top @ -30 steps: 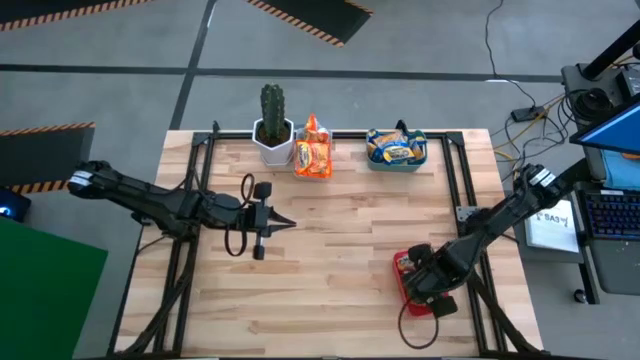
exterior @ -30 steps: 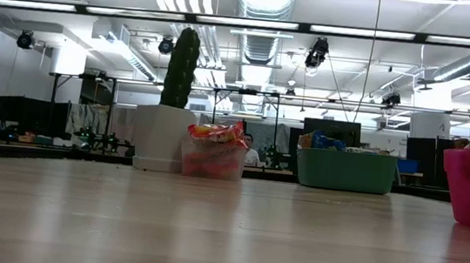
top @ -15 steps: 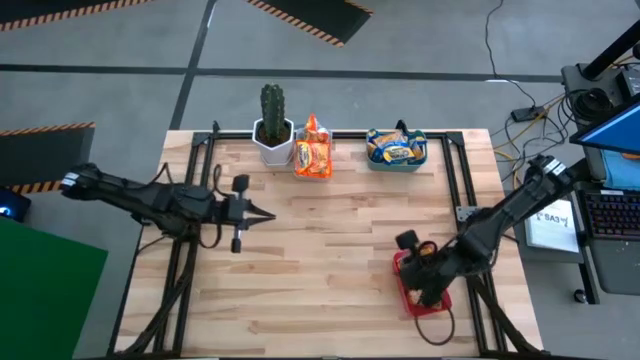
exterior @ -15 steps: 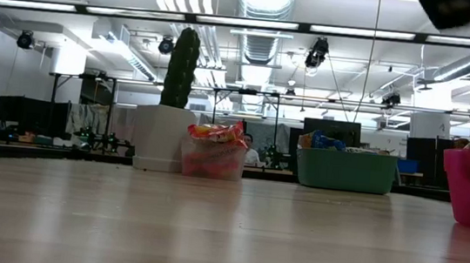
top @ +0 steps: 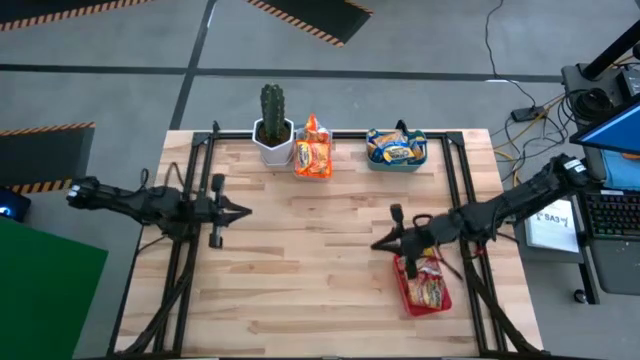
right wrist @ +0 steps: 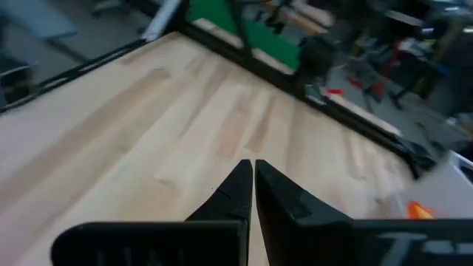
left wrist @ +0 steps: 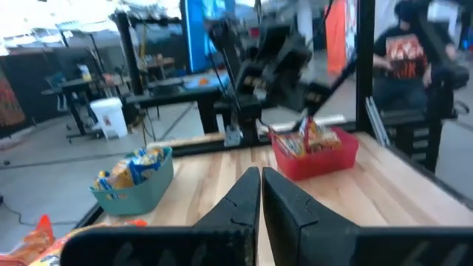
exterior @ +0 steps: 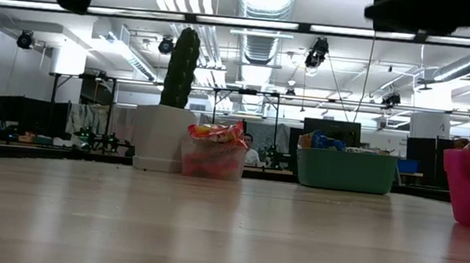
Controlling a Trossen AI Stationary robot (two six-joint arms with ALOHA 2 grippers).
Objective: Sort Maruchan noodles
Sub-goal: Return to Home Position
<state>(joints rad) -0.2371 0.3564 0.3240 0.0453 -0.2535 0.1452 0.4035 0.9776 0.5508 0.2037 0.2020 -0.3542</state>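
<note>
Maruchan noodles sit in three places. Orange packets (top: pixel 312 152) stand in a clear container by the far edge. Blue-and-yellow packets (top: pixel 394 148) fill the teal bin (top: pixel 416 163). Red and orange packets (top: pixel 428 283) lie in the red bin (top: pixel 408 297) at the near right. My left gripper (top: pixel 245 211) hangs shut and empty over the table's left part, pointing right. My right gripper (top: pixel 375 243) is shut and empty, pointing left, just left of the red bin. The wrist views show each pair of fingers closed: left gripper (left wrist: pixel 261 174), right gripper (right wrist: pixel 253 165).
A cactus in a white pot (top: pixel 272 128) stands at the far edge, left of the orange packets. Bare wooden table (top: pixel 320 230) stretches between the two grippers. Black frame rails (top: pixel 452 190) run along the table's sides. A person (left wrist: pixel 403 59) sits beyond the table's right side.
My right gripper rose out of the red bin, turned level and swung toward the table's middle, uncovering the packets in the bin. My left gripper drew back toward the table's left edge.
</note>
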